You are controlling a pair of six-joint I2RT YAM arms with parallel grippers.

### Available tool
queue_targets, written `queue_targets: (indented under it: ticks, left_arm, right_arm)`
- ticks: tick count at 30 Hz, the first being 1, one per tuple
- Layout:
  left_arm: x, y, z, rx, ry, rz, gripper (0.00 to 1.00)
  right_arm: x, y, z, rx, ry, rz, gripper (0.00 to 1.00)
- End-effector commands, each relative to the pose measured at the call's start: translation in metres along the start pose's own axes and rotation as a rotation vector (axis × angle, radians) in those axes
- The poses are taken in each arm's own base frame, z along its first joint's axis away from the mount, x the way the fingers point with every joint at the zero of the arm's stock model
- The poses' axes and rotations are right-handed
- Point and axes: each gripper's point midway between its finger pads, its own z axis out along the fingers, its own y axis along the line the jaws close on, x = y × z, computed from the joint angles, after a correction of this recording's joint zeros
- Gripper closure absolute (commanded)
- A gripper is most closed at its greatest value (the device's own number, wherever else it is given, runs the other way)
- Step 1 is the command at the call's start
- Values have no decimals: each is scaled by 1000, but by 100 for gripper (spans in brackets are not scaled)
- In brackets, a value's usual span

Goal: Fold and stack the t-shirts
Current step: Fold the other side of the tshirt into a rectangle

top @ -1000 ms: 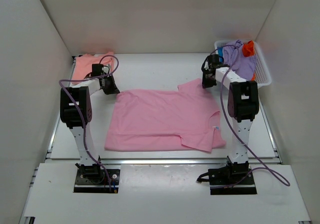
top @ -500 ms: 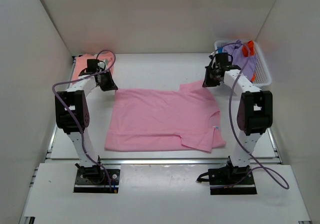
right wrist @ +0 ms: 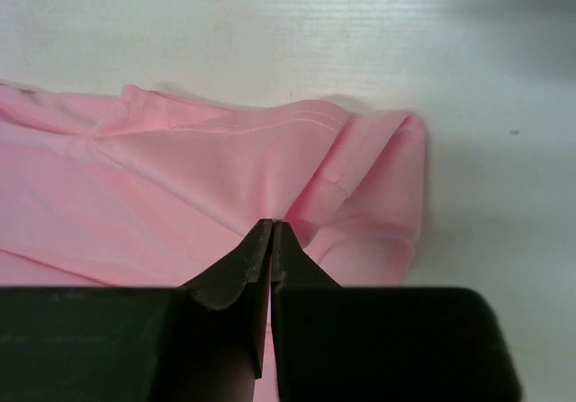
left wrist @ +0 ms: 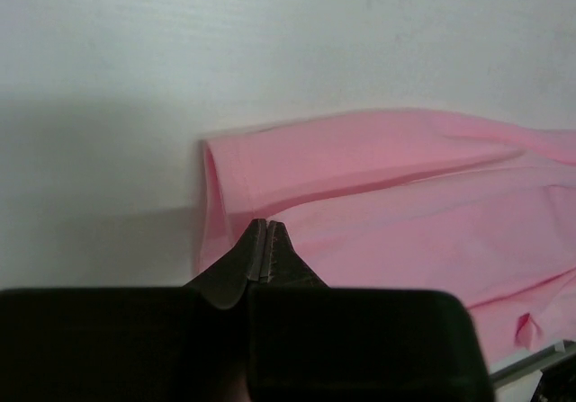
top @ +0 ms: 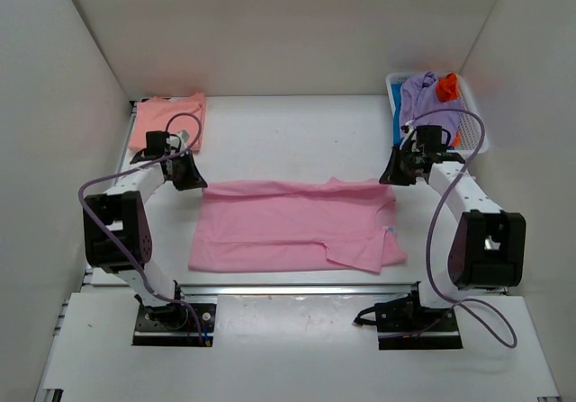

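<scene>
The pink shirt (top: 288, 227) lay on the surface (top: 288, 132), its far edge folded over. The left end effector (top: 193, 183) and the right end effector (top: 391, 177) each pinched one end of that edge. Past the left one lay a peach shirt (top: 162, 119). Past the right one, a basket (top: 391, 84) held a purple shirt (top: 418, 96) and an orange shirt (top: 447, 85).

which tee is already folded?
The salmon-peach t-shirt at the far-left corner: it lies as a compact folded rectangle. The light pink t-shirt is spread mid-table, pinched by the left gripper and right gripper; the other shirts are bunched in the basket.
</scene>
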Motion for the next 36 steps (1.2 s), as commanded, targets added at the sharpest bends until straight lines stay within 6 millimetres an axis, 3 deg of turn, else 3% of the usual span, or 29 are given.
queue_targets:
  ticks: [1,4,8,10,19,28,36]
  left_arm:
    - [0,-11,-25,29,-61,40,100]
    - [9,-9,-33,22,-73,44,100]
    - [22,-8,-40,3,-80,64,100]
    - [20,-4,-44,-10,-106,72,100]
    - [31,12,-35,-55,-109,56,96]
    - [44,16,-39,-71,-101,46,100]
    - [59,1,-50,-33,-87,63,98]
  right_arm:
    - [-2,8,-23,-49,-67,1,100]
    - [4,7,-38,-55,-97,12,100]
    - [29,7,-43,-80,-74,22,100]
    - [34,10,-48,-89,-83,16,100]
    - [82,9,-46,-89,-32,43,100]
    - [97,-6,-47,-53,-14,75,100]
    - [95,-14,-53,-42,-28,78,100]
